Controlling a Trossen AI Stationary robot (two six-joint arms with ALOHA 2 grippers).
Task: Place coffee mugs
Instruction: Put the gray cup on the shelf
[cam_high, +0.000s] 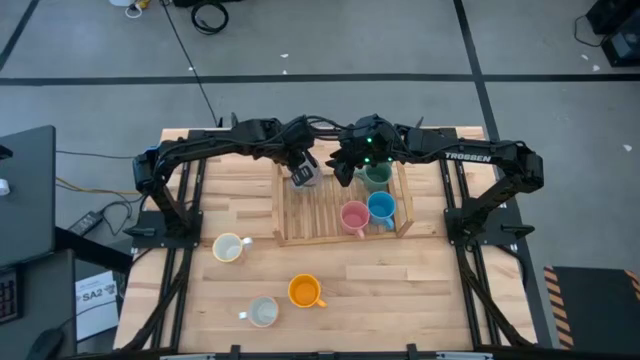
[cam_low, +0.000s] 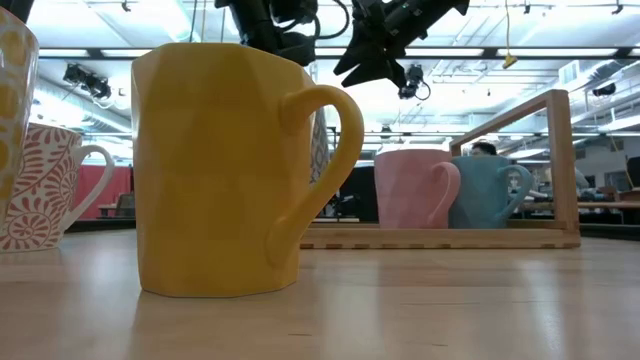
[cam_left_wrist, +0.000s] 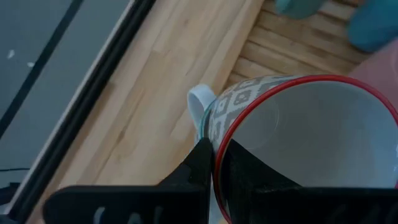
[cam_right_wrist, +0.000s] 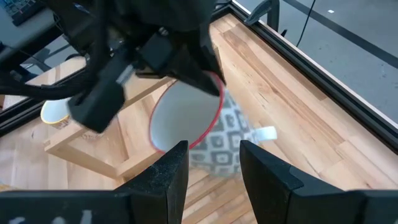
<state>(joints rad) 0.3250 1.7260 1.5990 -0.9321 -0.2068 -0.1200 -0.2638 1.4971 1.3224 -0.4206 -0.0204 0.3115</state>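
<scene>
Gripping the red-rimmed patterned mug (cam_high: 305, 175) by its rim, the left hand (cam_high: 301, 166) holds it tilted above the wooden tray's (cam_high: 310, 238) far left corner, handle toward the bench's far edge, while the open right hand (cam_high: 345, 170) hovers beside it, nearer the green mug (cam_high: 377, 177).

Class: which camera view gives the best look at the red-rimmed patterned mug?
The left wrist view: the red-rimmed patterned mug fills it, showing rim, diamond pattern, handle and the left tool shut on its wall. The right wrist view shows it tilted, partly hidden. The high view shows it small over the wooden tray. The low view mostly hides it.
</scene>
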